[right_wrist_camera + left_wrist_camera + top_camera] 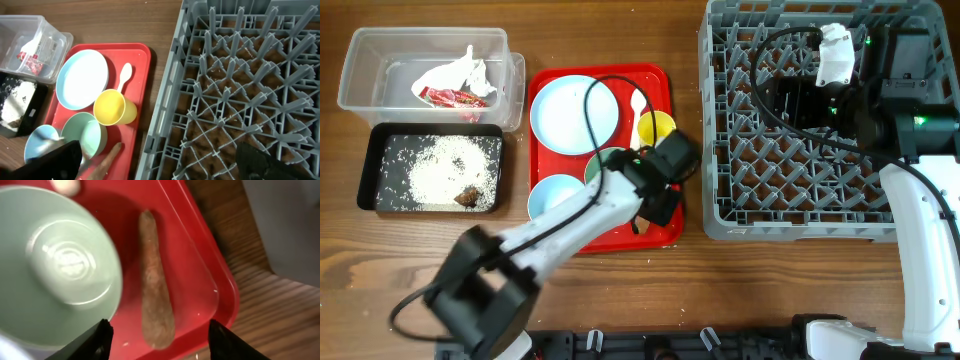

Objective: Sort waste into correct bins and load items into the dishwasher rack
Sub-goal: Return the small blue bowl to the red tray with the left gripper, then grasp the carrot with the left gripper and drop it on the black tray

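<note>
My left gripper [660, 205] is open over the red tray's near right corner. In the left wrist view its fingers [160, 332] straddle the orange-brown carrot stub [152, 285], which lies on the tray beside the pale green bowl [55, 265]. My right gripper [792, 100] is open and empty above the grey dishwasher rack [720, 150]. The tray holds the blue plate [575, 110], one blue bowl [555, 195], the yellow cup [655, 128] and the white spoon [637, 103]. The wrapper [455, 88] lies in the clear box [380, 70]. Rice [440, 165] and brown scraps [468, 197] lie in the black tray [370, 170].
The red tray [540, 90] lies between the bins and the rack. In the right wrist view the rack [240, 90] shows only pegs, beside the cup [112, 107] and green bowl [82, 132]. Bare wooden table runs along the front.
</note>
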`<action>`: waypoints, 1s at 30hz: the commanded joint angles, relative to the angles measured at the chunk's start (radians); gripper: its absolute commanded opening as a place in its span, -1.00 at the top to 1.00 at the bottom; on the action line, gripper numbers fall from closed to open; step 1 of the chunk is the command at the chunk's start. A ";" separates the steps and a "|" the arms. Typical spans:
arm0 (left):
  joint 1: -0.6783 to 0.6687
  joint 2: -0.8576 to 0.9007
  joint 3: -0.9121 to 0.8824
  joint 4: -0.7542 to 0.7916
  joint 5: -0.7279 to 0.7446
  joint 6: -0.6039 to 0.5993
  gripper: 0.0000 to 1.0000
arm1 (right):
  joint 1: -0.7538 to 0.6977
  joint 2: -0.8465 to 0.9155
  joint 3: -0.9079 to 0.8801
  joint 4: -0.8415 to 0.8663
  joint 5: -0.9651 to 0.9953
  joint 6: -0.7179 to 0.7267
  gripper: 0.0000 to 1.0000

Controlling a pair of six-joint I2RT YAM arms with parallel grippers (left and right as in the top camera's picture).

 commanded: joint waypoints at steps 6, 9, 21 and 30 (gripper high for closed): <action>-0.003 0.127 0.001 0.068 0.024 0.020 -0.24 | 0.006 0.007 0.019 0.000 0.007 -0.010 -0.99; -0.003 0.128 0.001 0.072 0.026 0.020 -0.21 | 0.006 0.007 0.019 0.000 0.007 -0.010 -0.99; -0.004 0.186 -0.016 0.101 0.034 0.020 0.92 | 0.006 0.006 0.019 0.000 0.007 -0.010 -0.99; 0.018 0.146 0.541 -0.260 0.028 -0.063 0.92 | 0.006 0.007 0.019 0.004 0.007 -0.010 -1.00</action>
